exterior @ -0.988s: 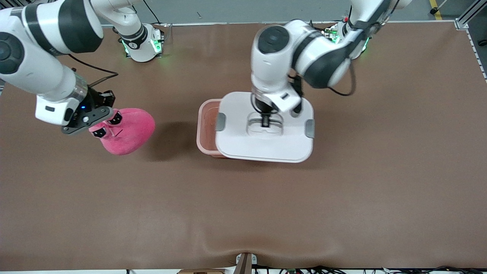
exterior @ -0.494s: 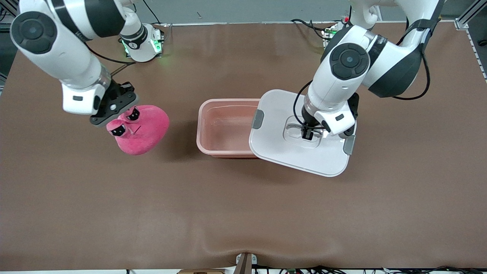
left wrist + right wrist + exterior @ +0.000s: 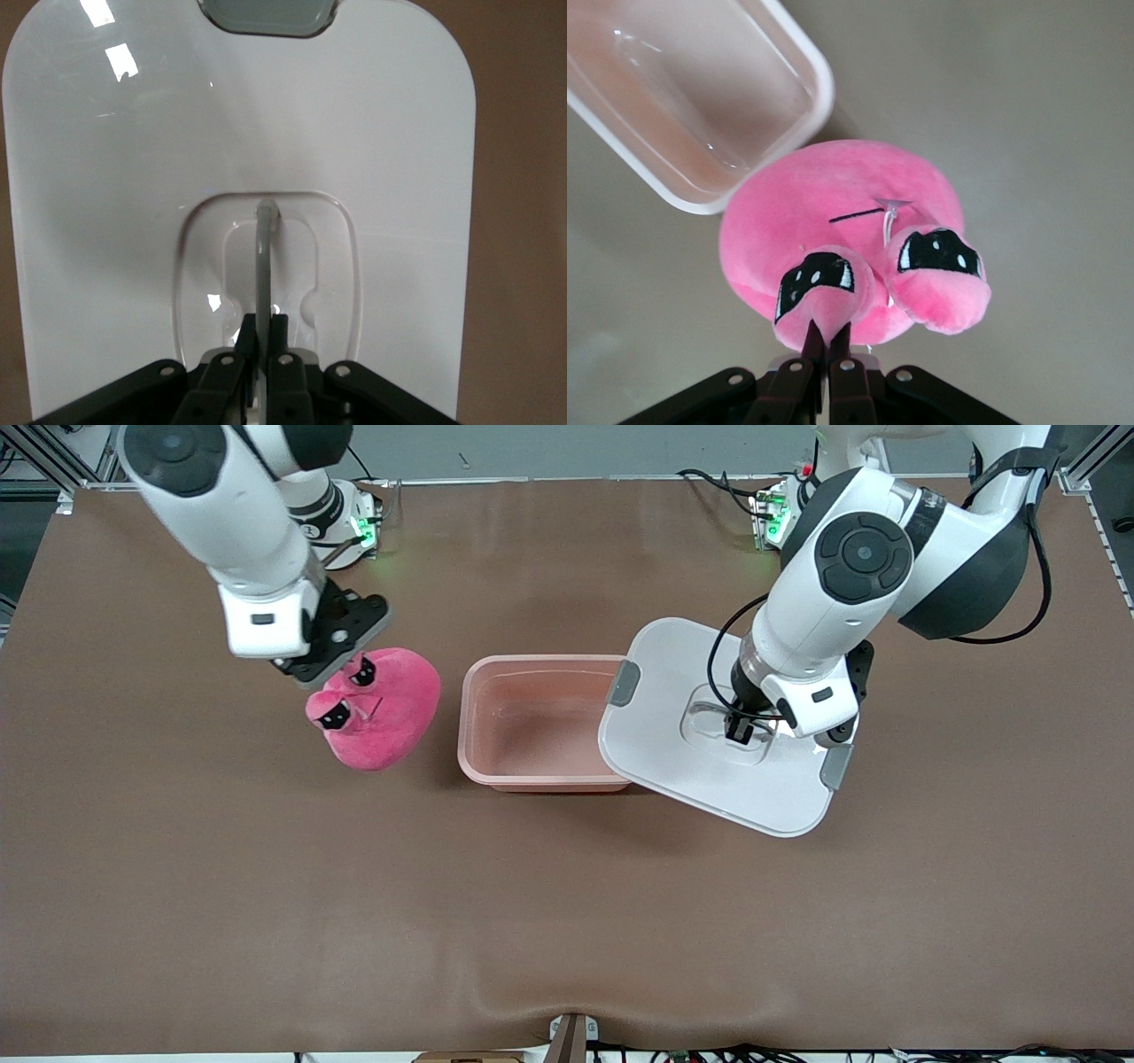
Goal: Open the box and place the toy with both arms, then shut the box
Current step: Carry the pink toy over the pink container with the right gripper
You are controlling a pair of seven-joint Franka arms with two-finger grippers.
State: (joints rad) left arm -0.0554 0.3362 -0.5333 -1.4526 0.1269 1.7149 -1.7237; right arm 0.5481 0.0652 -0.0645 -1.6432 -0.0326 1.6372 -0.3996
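Front view shows the right end effector (image 3: pixel 341 682) pinching only an ear of the round bright-pink plush toy (image 3: pixel 381 713) beside the open pale pink plastic box (image 3: pixel 540 722); the toy may slip. The left end effector (image 3: pixel 740 731) is clamped on the handle of the white plastic lid (image 3: pixel 709 766).

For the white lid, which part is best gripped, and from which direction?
The clear handle in the recess at the middle of the white lid, taken from straight above. It stands up as a thin bar that shut fingers can pinch, and it sits centrally. The left end effector holds it this way.
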